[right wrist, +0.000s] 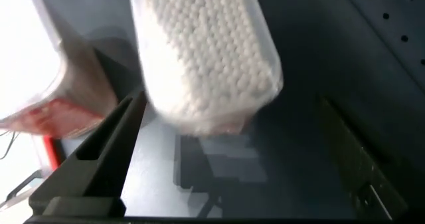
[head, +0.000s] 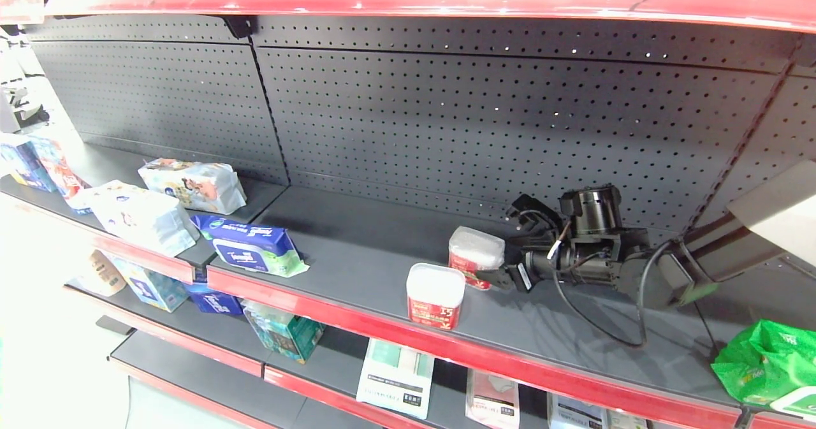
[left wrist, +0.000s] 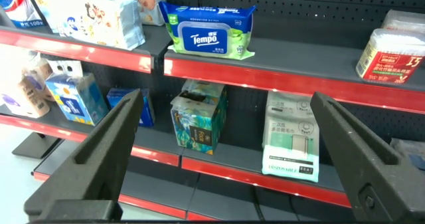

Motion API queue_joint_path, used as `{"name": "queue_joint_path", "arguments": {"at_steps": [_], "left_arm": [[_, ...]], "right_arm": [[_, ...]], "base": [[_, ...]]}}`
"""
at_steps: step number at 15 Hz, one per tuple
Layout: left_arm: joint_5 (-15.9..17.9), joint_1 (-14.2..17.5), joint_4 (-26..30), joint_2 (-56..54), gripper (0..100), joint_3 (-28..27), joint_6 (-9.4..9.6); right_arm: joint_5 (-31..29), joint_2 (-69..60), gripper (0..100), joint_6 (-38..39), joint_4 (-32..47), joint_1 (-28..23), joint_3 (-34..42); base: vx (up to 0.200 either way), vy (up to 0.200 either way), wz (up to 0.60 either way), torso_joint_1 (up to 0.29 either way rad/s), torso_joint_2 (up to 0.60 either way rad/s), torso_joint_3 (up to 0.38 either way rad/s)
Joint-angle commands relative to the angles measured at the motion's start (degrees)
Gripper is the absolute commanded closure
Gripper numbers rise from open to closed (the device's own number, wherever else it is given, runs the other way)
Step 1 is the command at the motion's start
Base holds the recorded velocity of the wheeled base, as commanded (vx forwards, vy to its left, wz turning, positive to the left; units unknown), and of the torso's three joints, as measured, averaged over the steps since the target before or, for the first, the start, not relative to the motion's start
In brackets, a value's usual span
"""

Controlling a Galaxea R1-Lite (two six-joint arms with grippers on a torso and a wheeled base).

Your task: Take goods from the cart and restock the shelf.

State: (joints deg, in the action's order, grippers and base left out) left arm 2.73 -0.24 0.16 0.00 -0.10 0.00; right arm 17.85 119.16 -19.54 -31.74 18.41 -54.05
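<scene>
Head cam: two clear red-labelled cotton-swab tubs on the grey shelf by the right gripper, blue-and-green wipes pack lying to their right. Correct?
No. The head view shows the blue-and-green wipes pack lying to the tubs' left, not right. Rest holds: the front clear red-labelled cotton-swab tub and the rear tub stand on the grey shelf by the right gripper.

- Two cotton swab tubs (head: 435, 294), the second (head: 473, 250) behind the first.
- One blue wet-wipe pack (head: 252, 245).
- Two white printed tissue packs (head: 145, 217), the other (head: 191, 185) farther back.
- One green bag (head: 762, 365).
- One teal tissue box (left wrist: 198, 121).
- One white-and-green carton (left wrist: 291, 141).
- One dark blue box (head: 213, 301).
- Two tools: the left tool (left wrist: 226, 98) and the right tool (right wrist: 229, 103).
</scene>
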Motion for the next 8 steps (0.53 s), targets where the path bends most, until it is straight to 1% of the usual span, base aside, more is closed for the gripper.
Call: {"name": "queue_joint_path", "arguments": {"at_steps": [1,2,3,4,7,8], "left_arm": [[-0.01,-0.02,0.02,0.00,0,0.01,0.00],[-0.01,-0.02,0.02,0.00,0,0.01,0.00],[-0.01,-0.02,0.02,0.00,0,0.01,0.00],[-0.01,-0.02,0.02,0.00,0,0.01,0.00],[-0.01,-0.02,0.02,0.00,0,0.01,0.00],[-0.01,-0.02,0.02,0.00,0,0.01,0.00]], "right_arm": [[0.08,-2.44,0,0.12,-0.07,0.05,2.20],[0.08,-5.08,0,0.29,-0.16,-0.39,5.71],[0.08,-5.08,0,0.29,-0.16,-0.39,5.71],[-0.01,-10.71,0,1.08,-0.16,-1.97,11.25],[-1.94,-22.75,0,6.09,-0.07,-3.73,21.71],[-1.94,-22.75,0,6.09,-0.07,-3.73,21.71]], "base": [[0.000,0.000,0.00,0.000,0.00,0.000],[0.000,0.000,0.00,0.000,0.00,0.000],[0.000,0.000,0.00,0.000,0.00,0.000],[0.000,0.000,0.00,0.000,0.00,0.000],[0.000,0.000,0.00,0.000,0.00,0.000],[0.000,0.000,0.00,0.000,0.00,0.000]]}}
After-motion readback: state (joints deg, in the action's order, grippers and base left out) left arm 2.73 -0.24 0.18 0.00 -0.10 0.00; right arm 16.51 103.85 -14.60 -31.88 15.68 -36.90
